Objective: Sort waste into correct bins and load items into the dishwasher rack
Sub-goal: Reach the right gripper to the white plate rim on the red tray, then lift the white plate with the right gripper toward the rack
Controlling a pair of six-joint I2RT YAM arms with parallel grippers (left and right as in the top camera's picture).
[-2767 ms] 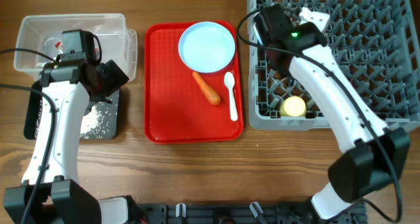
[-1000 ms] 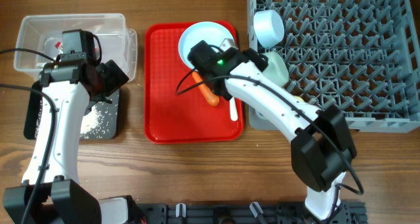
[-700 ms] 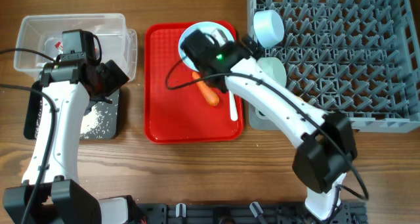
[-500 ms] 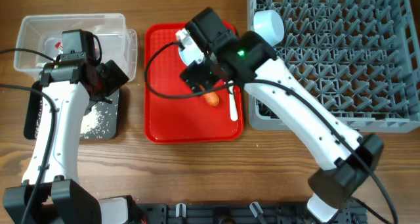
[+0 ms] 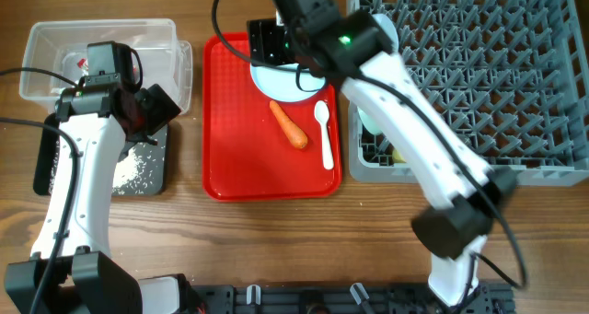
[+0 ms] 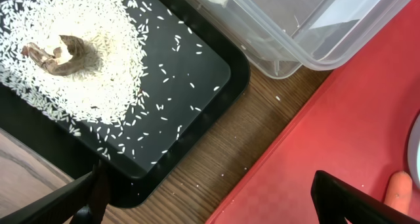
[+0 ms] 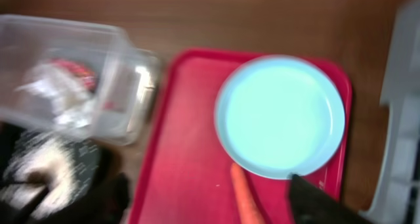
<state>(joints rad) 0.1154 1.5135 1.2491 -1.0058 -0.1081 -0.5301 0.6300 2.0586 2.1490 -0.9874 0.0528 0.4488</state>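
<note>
The orange carrot and the white spoon lie on the red tray. The pale blue plate sits at the tray's far end, partly under my right arm. My right gripper hangs high over the plate's far left edge. In the right wrist view it is open and empty, with the plate and the carrot below. My left gripper is open and empty over the gap between the black tray and the red tray. Rice and a brown scrap lie in the black tray.
The clear tub holding white tissue and a red wrapper stands at the far left, behind the black tray. The grey rack fills the right side. A pale bowl in it shows partly behind my right arm.
My right arm has swung from high over the carrot to the tray's far end, above the plate. The carrot still lies on the tray. The left arm has not moved.
</note>
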